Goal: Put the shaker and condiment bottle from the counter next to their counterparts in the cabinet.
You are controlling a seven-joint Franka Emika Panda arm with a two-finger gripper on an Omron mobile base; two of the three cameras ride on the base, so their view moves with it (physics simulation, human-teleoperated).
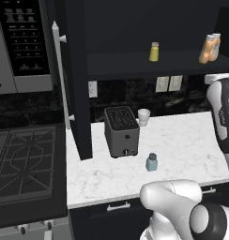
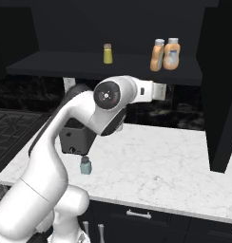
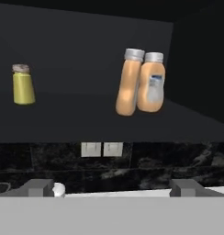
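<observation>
Left base view shows the shaker [image 1: 152, 162] on the counter [image 1: 191, 145]; it looks light, hard, maybe slippery. Best grabbed around its middle. The claw [image 3: 112, 188] is wide apart, empty.

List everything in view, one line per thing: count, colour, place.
shaker: one, pale teal with dark cap, on the counter in front of the toaster.
condiment bottles: two, orange with pale caps, touching on the cabinet shelf, the left one leaning on the right.
yellow shaker: one, tan cap, upright on the same shelf, apart to the left.
toaster: one, dark grey, on the counter.
cup: one, whitish, behind the toaster.
counter: one, white marble.
cabinet: one, black, door open.
stove: one, dark, left of the counter.
end effector: one, dark fingers, open, facing the shelf, holding nothing.
</observation>
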